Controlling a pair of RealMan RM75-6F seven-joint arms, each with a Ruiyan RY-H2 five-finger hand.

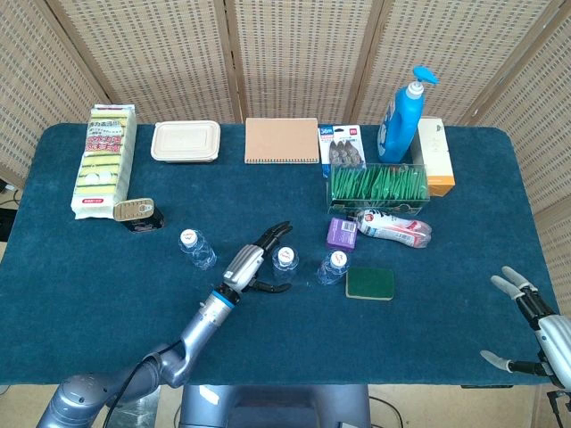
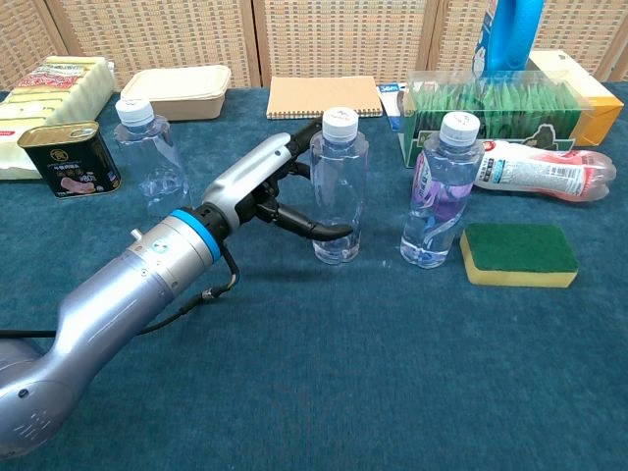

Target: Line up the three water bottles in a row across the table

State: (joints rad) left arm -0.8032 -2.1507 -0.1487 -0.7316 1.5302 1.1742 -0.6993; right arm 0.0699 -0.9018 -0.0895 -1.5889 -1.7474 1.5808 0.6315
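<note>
Right robot hand [image 1: 522, 303]: low right corner of the head view, fingers spread, holding nothing.
Left robot hand [image 2: 270, 191]: fingers apart, just beside the middle bottle [image 2: 339, 186], not holding it.
Other bottles: left bottle [image 2: 149, 157], right bottle [image 2: 440, 191], all standing on the bench [image 2: 392, 373].
Risk: a finger could bump the middle bottle and tip it.

You have three clear, white-capped bottles upright on the tabletop: left bottle [image 2: 152, 162] apart, middle bottle [image 2: 339, 186] near right bottle [image 2: 442, 191].
</note>
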